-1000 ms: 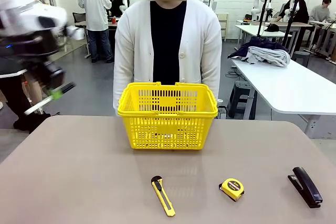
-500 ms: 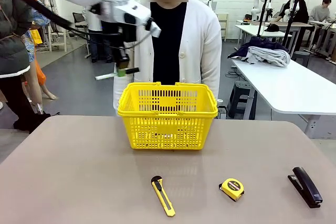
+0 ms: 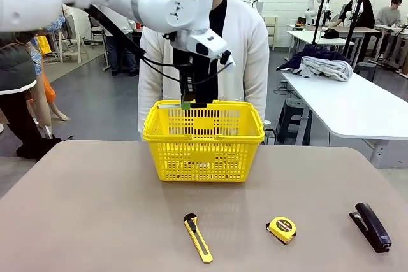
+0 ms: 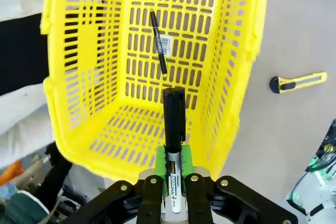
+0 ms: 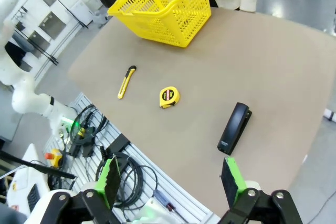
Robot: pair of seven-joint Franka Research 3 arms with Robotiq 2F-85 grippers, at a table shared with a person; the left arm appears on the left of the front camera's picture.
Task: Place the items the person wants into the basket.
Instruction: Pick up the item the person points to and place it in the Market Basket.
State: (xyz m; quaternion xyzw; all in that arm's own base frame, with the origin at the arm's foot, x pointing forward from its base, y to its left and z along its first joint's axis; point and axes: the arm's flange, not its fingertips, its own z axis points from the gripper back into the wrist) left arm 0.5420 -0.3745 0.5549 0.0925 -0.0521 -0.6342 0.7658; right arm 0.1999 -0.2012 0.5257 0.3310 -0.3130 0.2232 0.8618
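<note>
Moved: left pincer has swung in from the left to a spot above the basket, bringing the marker along; everything on the bench lies as it did.
Left pincer: clamped on the marker's white barrel, green pads on either side, over the basket, left of its middle.
Marker: held in the air, black cap pointing away from the pincer towards the inside of the basket; not touching the basket.
Pen: lies flat on the basket floor, partly across a small white label.
Basket: upright at the middle of the bench, towards the far edge, handles folded down.
Person: stands just behind the basket, partly hidden by the left arm.
Knife: flat on the bench near the front edge, well apart from the basket, black tip towards it.
Tape measure: on the bench to the right of the knife, apart from it.
Stapler: near the right front corner, farther right.
Right pincer: fingers wide apart, nothing between them, high over the bench's edge.
</note>
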